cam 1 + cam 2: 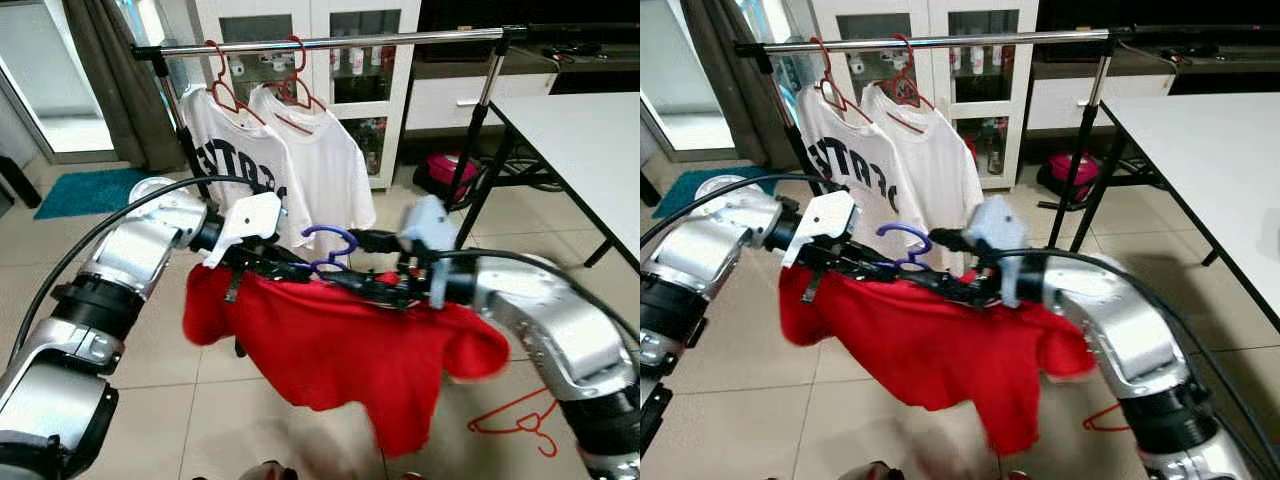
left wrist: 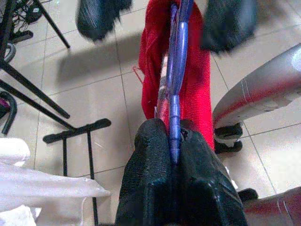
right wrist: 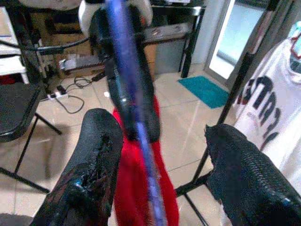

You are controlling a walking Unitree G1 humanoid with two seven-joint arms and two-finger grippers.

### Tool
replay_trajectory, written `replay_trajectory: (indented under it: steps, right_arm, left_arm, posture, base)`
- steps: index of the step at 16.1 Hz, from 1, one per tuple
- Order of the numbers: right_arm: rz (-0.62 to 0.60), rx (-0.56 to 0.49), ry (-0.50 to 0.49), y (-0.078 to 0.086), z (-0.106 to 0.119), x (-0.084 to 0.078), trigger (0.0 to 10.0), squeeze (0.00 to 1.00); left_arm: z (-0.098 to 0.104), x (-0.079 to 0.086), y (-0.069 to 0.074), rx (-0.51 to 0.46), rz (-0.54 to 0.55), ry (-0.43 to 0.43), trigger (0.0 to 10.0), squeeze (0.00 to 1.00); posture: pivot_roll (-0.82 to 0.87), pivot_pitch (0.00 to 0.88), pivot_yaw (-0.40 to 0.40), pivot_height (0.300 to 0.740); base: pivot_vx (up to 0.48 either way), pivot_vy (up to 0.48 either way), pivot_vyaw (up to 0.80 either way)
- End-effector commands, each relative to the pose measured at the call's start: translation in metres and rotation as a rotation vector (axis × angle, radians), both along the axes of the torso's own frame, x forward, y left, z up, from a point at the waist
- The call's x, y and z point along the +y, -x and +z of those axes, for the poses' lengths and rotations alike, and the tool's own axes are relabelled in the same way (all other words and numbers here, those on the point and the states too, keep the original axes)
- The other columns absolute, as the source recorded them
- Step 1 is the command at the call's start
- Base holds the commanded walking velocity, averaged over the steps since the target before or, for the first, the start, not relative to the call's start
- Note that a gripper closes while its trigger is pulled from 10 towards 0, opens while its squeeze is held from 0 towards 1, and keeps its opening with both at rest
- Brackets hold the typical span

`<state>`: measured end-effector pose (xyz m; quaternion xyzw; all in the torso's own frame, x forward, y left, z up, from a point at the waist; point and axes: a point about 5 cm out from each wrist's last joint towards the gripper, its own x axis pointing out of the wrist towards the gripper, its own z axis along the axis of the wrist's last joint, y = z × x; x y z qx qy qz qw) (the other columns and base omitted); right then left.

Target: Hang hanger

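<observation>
Only the left gripper grips the load, held level in front of the chest and below the rail (image 1: 330, 42). Left gripper (image 2: 175, 141) pinched tight on the blue hanger (image 1: 330, 243), fingers pressed together around its thin bar, so that end cannot slip or twist. Right gripper (image 3: 160, 155) spread wide, its two black fingers standing either side of the blue bar without clamping it; probably serving as a guide or rest rather than a grip, leaving that end free to slide. Red shirt (image 1: 350, 340) draped over the hanger and sagging between both arms, well clear of the tiled floor (image 1: 250, 420). Hook pointing upward between the wrists, ready, by the look of it, to be lifted toward the bar.

Counted on the rail: two white T-shirts, one with dark lettering (image 1: 235, 160) and one plain (image 1: 325, 165), each on a red hanger (image 1: 290, 85), hung close together toward the left end. Plenty of bare bar to the right of them, likely the sensible landing spot. One more red hanger (image 1: 515, 420) lying on the tiles near the right arm. One white table (image 1: 585, 150) at the right; one teal mat (image 1: 85, 190) far left.
</observation>
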<state>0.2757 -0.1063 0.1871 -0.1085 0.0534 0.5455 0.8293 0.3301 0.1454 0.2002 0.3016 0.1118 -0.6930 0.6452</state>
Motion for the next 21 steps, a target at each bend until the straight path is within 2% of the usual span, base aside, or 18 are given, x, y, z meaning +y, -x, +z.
replay_trajectory:
  steps: [1,2,3,8,13,17,18,19,20,21]
  right_arm:
    - [-0.006,0.021,0.018,-0.001,-0.003,0.004,10.0,0.0]
    - [-0.015,0.029,0.019,-0.003,-0.005,0.006,6.4,0.0]
    - [-0.036,0.029,0.034,-0.006,-0.011,0.01,0.0,0.0]
    - [-0.026,0.043,0.04,-0.005,-0.013,0.009,0.0,0.0]
    - [-0.015,0.057,0.055,-0.004,-0.015,0.007,0.0,0.0]
    - [-0.008,0.082,0.03,0.0,-0.015,0.006,0.0,0.0]
    - [-0.009,0.107,0.022,0.002,-0.017,0.003,0.0,0.0]
    - [-0.016,0.112,0.026,0.003,-0.02,0.0,0.0,0.0]
    - [-0.019,0.118,0.031,0.004,-0.024,-0.002,0.0,0.0]
    - [-0.022,0.121,0.035,0.006,-0.026,-0.003,0.0,0.0]
  left_arm:
    - [0.012,-0.006,0.0,-0.06,-0.036,-0.004,0.0,0.0]
    - [0.012,-0.008,0.0,-0.063,-0.041,-0.001,0.0,0.0]
    - [0.014,-0.013,0.002,-0.06,-0.057,0.024,0.0,0.0]
    - [0.02,-0.011,0.0,-0.065,-0.043,0.042,0.0,0.0]
    - [0.033,-0.009,-0.004,-0.06,-0.018,0.124,0.0,0.0]
    - [0.034,-0.003,-0.007,-0.074,0.026,0.172,0.0,0.0]
    - [0.033,-0.002,-0.006,-0.065,0.04,0.209,10.0,0.0]
    - [0.033,-0.002,-0.003,-0.032,0.026,0.257,10.0,0.0]
    - [0.033,-0.002,0.0,-0.011,0.014,0.295,10.0,1.0]
    - [0.034,-0.002,0.002,0.002,0.004,0.318,10.0,1.0]
  posture:
    - [-0.2,0.0,0.068,0.71]
    - [-0.2,0.0,0.069,0.71]
    - [-0.2,0.0,0.068,0.71]
    - [-0.2,0.0,0.067,0.71]
    - [-0.2,0.0,0.073,0.71]
    - [-0.2,0.0,0.054,0.71]
    - [-0.2,0.0,0.048,0.71]
    - [-0.2,0.0,0.051,0.71]
    - [-0.2,0.0,0.045,0.71]
    - [-0.2,0.0,0.045,0.71]
  base:
    - [0.0,0.0,0.0]
    - [0.0,0.0,0.0]
    - [0.0,0.0,0.0]
    - [0.0,0.0,0.0]
    - [0.0,0.0,0.0]
    - [0.0,0.0,0.0]
    - [0.0,0.0,0.0]
    - [0.0,0.0,0.0]
    - [0.0,0.0,0.0]
    - [0.0,0.0,0.0]
